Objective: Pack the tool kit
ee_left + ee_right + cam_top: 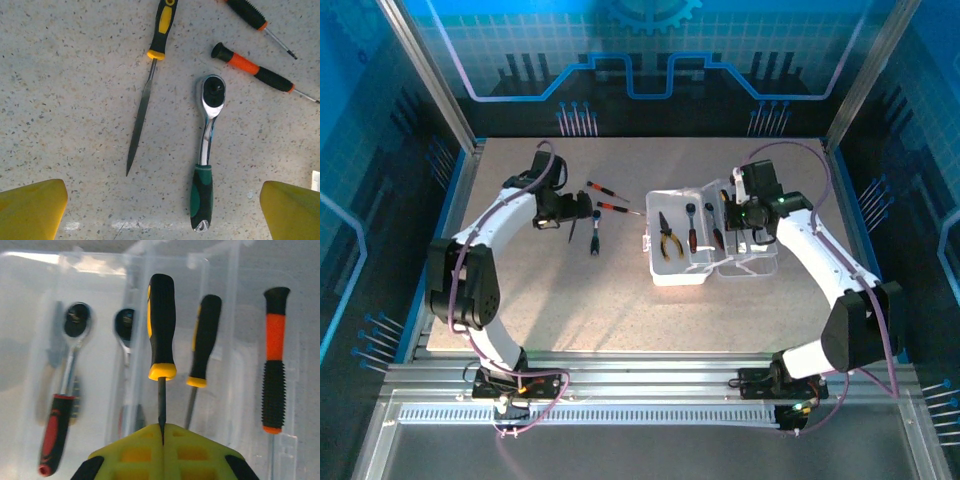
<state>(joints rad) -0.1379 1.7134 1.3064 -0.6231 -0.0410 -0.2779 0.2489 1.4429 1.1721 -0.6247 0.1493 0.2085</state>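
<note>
- Top external: clear plastic case [678, 278] is sitting open on the tabletop [570, 310], right of centre, with its lid folding out toward the right arm. Yellow-handled pliers [668, 243] are lying in its left compartment.
- Right wrist: right claw [162, 440] is pinching the thin shaft of a black-and-yellow screwdriver [161, 335], handle pointing away, over the case.
- Below it, a red-handled ratchet [62, 410] and an orange-banded screwdriver [274, 370] are lying in the case.
- Left wrist: left claw [161, 214] is hanging spread wide above the tabletop, gripping nothing.
- Beneath it, a green-handled ratchet [205, 165] and a yellow-handled file [142, 115] are lying side by side, not touching. A near loose screwdriver [255, 72] and a far loose screwdriver [252, 15] are lying beyond them.
</note>
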